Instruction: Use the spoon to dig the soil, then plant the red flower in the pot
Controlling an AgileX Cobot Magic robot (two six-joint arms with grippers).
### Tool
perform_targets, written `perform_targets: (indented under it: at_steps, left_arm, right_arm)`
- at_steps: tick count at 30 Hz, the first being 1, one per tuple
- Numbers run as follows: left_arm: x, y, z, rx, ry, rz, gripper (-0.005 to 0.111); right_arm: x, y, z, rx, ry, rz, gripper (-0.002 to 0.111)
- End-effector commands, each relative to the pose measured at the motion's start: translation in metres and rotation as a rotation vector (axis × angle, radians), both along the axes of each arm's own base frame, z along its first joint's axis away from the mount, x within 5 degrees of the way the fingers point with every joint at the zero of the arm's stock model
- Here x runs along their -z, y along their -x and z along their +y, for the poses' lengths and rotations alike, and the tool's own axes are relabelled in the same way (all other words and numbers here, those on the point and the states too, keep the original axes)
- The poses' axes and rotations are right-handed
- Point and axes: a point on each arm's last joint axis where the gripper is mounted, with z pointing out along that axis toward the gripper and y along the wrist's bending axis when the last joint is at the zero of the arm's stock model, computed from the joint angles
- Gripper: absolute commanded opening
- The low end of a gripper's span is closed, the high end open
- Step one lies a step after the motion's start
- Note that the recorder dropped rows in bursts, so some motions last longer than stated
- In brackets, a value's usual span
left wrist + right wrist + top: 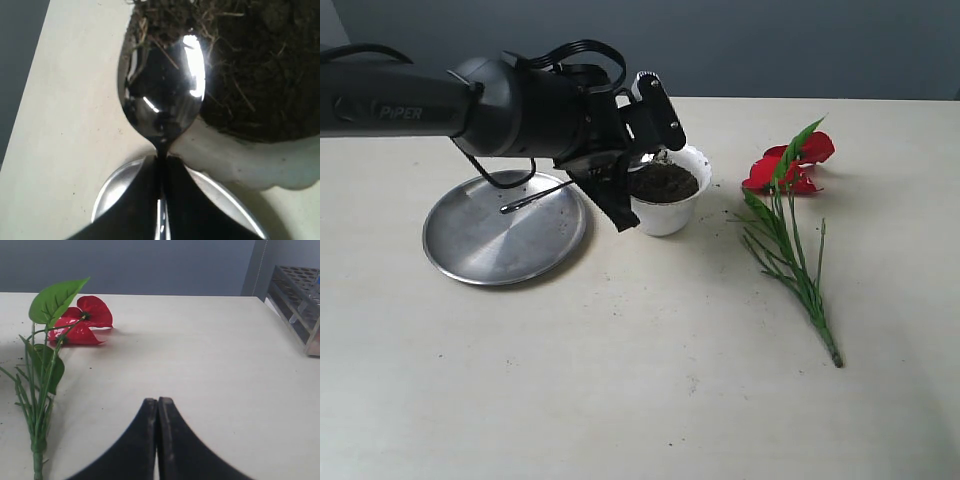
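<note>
My left gripper (625, 187) is shut on the neck of the silver spoon (162, 95), and the handle (535, 197) sticks out back over the steel plate. The spoon's bowl is tipped into the dark soil (250, 65) at the far edge of the white pot (670, 215), with soil fibres on its tip. The red flower (790, 165) lies flat on the table to the right of the pot, its green stem (800, 270) pointing toward the front. My right gripper (158, 401) is shut with nothing in it, held back toward the front, away from the flower (82, 322).
A round steel plate (505, 240) lies left of the pot, under the left arm. A few soil crumbs are scattered between the pot and the flower. A test-tube rack (297, 300) stands at the table edge in the right wrist view.
</note>
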Motion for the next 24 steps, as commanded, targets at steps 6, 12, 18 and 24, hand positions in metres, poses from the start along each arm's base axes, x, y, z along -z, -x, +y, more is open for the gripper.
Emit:
perform_targets:
  at_steps: [6, 12, 18, 24]
  left_arm:
    - [-0.002, 0.0, -0.0038, 0.002, 0.047, -0.006, 0.0]
    - [-0.002, 0.0002, -0.0012, -0.006, 0.016, -0.004, 0.0]
    - [-0.0028, 0.0002, 0.0025, -0.015, -0.029, -0.003, 0.0]
    - [-0.0111, -0.0031, 0.0035, -0.047, -0.047, -0.012, 0.0]
  right_arm:
    - [0.0003, -0.0002, -0.0002, 0.003, 0.001, -0.011, 0.0]
    - [0.0003, -0.0002, -0.0003, 0.003, 0.004, -0.011, 0.0]
    - [0.0003, -0.0002, -0.0003, 0.003, 0.004, -0.011, 0.0]
    - [0.0003, -0.0002, -0.0003, 0.003, 0.004, -0.011, 0.0]
